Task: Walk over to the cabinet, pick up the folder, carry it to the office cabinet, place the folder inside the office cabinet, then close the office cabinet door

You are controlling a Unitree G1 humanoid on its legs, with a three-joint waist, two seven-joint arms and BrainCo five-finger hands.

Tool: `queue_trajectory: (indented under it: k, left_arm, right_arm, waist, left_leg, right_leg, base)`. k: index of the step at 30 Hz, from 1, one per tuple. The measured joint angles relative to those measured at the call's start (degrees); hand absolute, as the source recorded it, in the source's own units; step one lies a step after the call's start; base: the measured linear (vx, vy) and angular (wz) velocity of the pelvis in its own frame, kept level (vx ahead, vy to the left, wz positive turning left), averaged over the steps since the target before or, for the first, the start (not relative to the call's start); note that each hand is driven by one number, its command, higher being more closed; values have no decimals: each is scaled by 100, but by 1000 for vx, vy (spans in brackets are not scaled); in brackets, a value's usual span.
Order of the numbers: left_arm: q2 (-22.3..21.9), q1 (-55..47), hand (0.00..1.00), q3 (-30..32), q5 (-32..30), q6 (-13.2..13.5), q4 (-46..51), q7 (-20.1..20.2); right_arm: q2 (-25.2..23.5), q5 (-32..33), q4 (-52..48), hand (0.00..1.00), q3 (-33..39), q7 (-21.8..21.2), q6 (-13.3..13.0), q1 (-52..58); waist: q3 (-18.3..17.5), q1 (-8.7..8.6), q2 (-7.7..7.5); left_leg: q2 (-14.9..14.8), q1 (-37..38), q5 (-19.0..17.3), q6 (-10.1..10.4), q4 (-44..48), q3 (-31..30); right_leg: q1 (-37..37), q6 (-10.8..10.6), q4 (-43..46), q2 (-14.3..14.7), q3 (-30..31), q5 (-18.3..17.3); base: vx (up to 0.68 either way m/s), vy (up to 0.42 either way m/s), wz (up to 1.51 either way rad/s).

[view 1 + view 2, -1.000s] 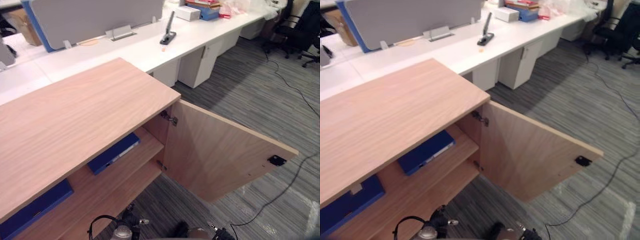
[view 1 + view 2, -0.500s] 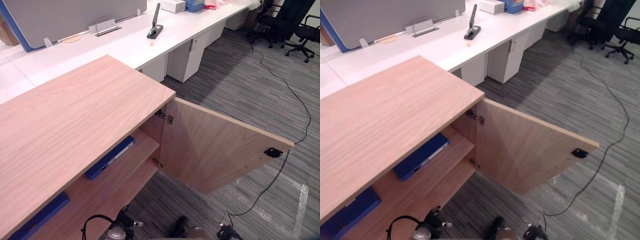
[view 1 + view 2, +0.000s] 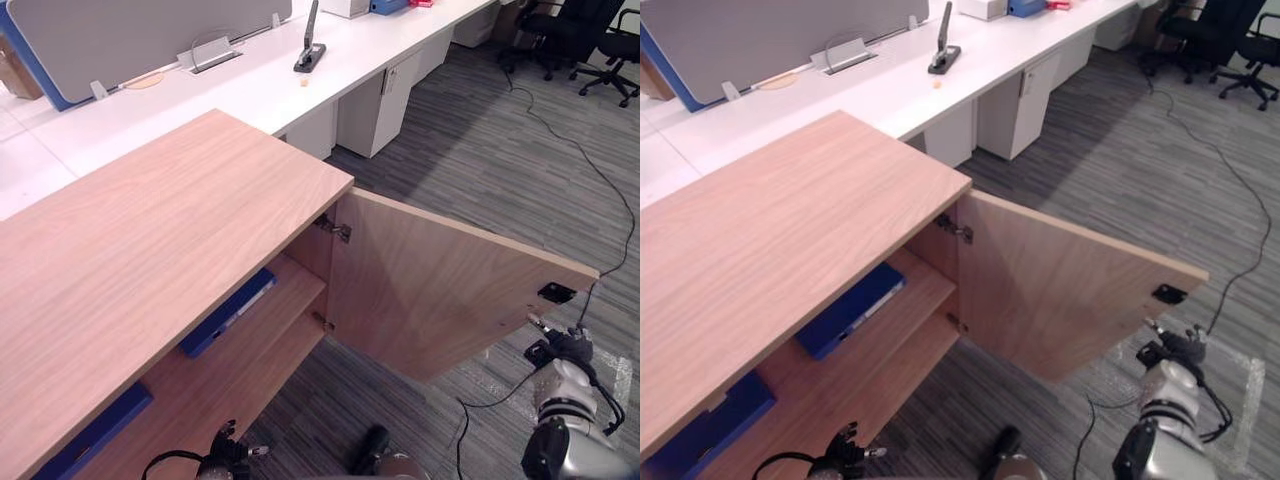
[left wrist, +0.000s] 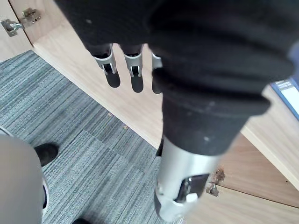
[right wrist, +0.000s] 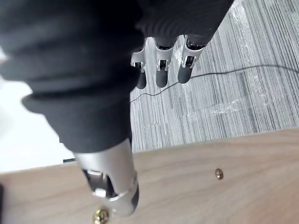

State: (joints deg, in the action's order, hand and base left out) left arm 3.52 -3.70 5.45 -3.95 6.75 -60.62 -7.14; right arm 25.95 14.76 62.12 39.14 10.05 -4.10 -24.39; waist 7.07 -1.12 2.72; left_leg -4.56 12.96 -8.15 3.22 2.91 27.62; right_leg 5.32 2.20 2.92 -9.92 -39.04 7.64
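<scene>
folder shelved, door left to shut

i judge the carrying done: the folder [image 3: 228,312] lies flat on the shelf [image 3: 292,292] inside the office cabinet [image 3: 170,230], with a second blue folder [image 3: 95,437] further left. the door [image 3: 440,290] stands wide open, so closing it is what's left. my right hand [image 3: 562,382] hangs just beside the door's free edge, fingers loose and apart, empty. the left hand [image 4: 126,60] hangs slack too, holding nothing.

Right hand [image 5: 161,70], fingers relaxed, beside cabinet door [image 5: 224,158]
</scene>
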Motion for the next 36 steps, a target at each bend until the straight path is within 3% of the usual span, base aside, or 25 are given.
queue_trajectory:
  k: [7, 13, 22, 31, 34, 36]
  left_arm:
    - [18, -106, 0, 22, 27, 42, 58, 59]
    - [39, -111, 0, 17, 27, 54, 64, 98]
    - [81, -221, 0, 21, 28, 73, 166, 195]
    - [151, -208, 0, -175, 22, 117, 34, 284]
    - [189, -175, 0, -249, 0, 138, -65, 344]
    - [268, -124, 0, -287, -33, 151, -151, 437]
  right_arm:
    - [479, 1, 494, 0, -694, -238, 66, -587]
    - [618, 213, 475, 0, -1823, -474, 53, -841]
    - [783, 503, -800, 0, -3096, -902, 38, -555]
    - [1574, 373, -2494, 0, -4774, -1425, -7, 463]
    - [2156, 58, -3251, 0, -5748, -1965, -28, 971]
    - [2547, -243, -3847, 0, -6792, -2694, -39, 1326]
  waist:
    - [-14, 17, 61]
    - [26, 15, 77]
    - [205, -132, 180]
    - [196, -277, 171]
    - [182, -371, 104]
    - [102, -389, -33]
  left_leg:
    - [25, -30, -8, -13, 23, -176]
    - [32, -112, -74, -68, 41, -313]
    - [-142, -235, -241, -17, 304, -297]
    - [-318, -244, -270, 65, 399, -224]
    - [-383, -230, -320, 55, 431, -191]
    - [-392, -243, -340, 35, 432, -276]
  right_leg:
    - [-52, 9, -230, 26, 2, 156]
    - [-119, 29, -631, 148, 1, 379]
    - [-100, 33, -831, 371, 137, 449]
    - [-33, 163, -830, 627, 298, 346]
    - [-29, 197, -815, 715, 346, 318]
    - [-14, 231, -801, 780, 372, 292]
  base:
    - [-88, 5, 0]
    - [-125, -7, 0]
    - [-102, -35, -9]
    - [-43, -34, -14]
    - [-74, -48, -16]
    - [-73, -49, -12]
